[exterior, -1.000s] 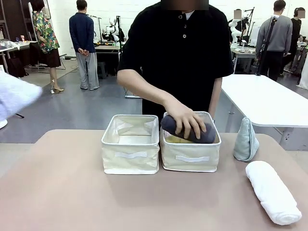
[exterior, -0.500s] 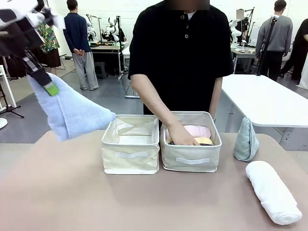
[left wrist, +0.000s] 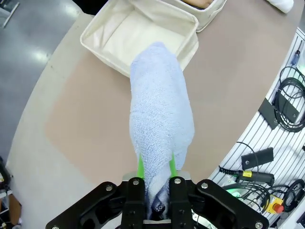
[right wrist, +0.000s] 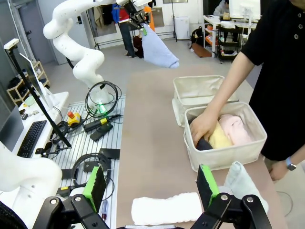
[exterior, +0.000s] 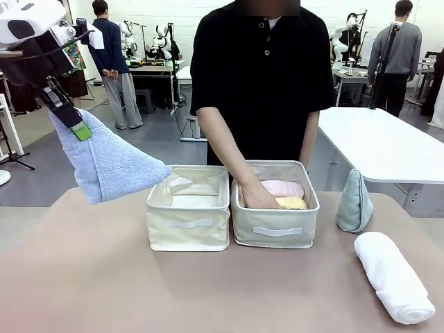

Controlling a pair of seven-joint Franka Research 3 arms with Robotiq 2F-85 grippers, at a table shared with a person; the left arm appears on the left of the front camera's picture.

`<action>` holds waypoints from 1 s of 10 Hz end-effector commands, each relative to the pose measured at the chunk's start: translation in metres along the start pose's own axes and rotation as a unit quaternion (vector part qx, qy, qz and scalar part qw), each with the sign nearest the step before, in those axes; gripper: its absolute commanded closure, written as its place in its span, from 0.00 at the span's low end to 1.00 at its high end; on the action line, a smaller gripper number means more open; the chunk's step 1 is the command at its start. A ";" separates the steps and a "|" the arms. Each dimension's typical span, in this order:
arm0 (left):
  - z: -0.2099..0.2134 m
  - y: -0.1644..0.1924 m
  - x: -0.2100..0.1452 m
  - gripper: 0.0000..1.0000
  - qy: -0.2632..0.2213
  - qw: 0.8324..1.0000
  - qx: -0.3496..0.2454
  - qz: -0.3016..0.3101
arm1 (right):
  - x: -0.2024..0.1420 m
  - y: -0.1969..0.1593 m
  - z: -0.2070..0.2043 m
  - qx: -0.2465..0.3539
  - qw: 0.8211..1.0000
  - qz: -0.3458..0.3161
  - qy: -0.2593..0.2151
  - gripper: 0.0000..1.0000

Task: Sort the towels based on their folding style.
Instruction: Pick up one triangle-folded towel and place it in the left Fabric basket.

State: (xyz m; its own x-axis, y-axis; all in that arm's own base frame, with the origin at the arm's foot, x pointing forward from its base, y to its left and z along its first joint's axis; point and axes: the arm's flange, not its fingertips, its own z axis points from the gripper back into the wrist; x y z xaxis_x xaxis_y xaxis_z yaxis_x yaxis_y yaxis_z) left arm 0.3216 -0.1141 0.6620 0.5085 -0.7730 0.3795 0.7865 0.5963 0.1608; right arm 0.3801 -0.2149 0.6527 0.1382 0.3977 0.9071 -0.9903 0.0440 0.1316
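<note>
My left gripper (exterior: 78,128) is shut on the tip of the lavender-blue cone towel (exterior: 111,165), which hangs high at the table's left, its wide end near the empty left bin (exterior: 189,223). In the left wrist view the lavender-blue towel (left wrist: 161,107) hangs from my left gripper (left wrist: 155,168) over the table beside that bin (left wrist: 110,57). The right bin (exterior: 275,229) holds the pink towel (exterior: 282,188), the yellow towel (exterior: 291,202) and the dark grey towel (right wrist: 205,144), with the person's hand (exterior: 258,198) inside. A pale teal cone (exterior: 354,202) stands at right; the white roll (exterior: 393,275) lies in front of it. My right gripper (right wrist: 150,185) is open, above the white roll (right wrist: 167,208).
The person stands at the far side, one arm reaching into the right bin. A white table (exterior: 388,142) stands behind at right. Cables and control boxes (right wrist: 100,129) lie on the slatted bench beside the table.
My left arm swung in from the left carrying the lavender-blue towel toward the left bin. The person pushed the dark grey towel down into the right bin.
</note>
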 end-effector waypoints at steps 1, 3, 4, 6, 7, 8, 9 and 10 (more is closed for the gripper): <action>0.003 -0.002 -0.003 0.84 -0.002 1.000 0.001 0.003 | -0.002 0.003 -0.003 -0.001 1.000 -0.007 0.010 0.00; -0.001 0.014 0.017 0.84 -0.007 0.999 -0.012 -0.040 | -0.002 0.003 -0.003 -0.001 1.000 -0.007 0.010 0.00; -0.004 0.020 0.040 0.84 0.022 0.994 -0.036 -0.099 | -0.002 0.003 -0.003 -0.001 1.000 -0.007 0.010 0.00; -0.018 0.018 0.076 0.84 0.057 0.973 -0.048 -0.220 | -0.002 0.003 -0.003 -0.001 1.000 -0.007 0.010 0.00; -0.031 0.016 0.090 0.84 0.078 0.965 -0.036 -0.246 | -0.002 0.003 -0.003 -0.001 1.000 -0.007 0.010 0.00; -0.046 0.015 0.102 0.84 0.093 0.959 -0.014 -0.269 | -0.002 0.003 -0.003 -0.001 1.000 -0.007 0.010 0.00; -0.061 0.013 0.113 0.84 0.090 0.952 -0.004 -0.293 | -0.002 0.003 -0.003 -0.001 1.000 -0.007 0.010 0.00; -0.069 0.011 0.122 0.84 0.080 0.948 0.005 -0.309 | -0.002 0.003 -0.003 -0.001 1.000 -0.007 0.010 0.00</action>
State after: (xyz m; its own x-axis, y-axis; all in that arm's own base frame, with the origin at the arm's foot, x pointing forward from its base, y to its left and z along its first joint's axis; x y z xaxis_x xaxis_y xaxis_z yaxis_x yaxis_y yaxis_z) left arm 0.4094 -0.2193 0.6429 0.0294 -0.9973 0.0676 0.9664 0.0456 0.2531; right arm 0.3801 -0.2148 0.6528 0.1381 0.3979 0.9070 -0.9903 0.0439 0.1315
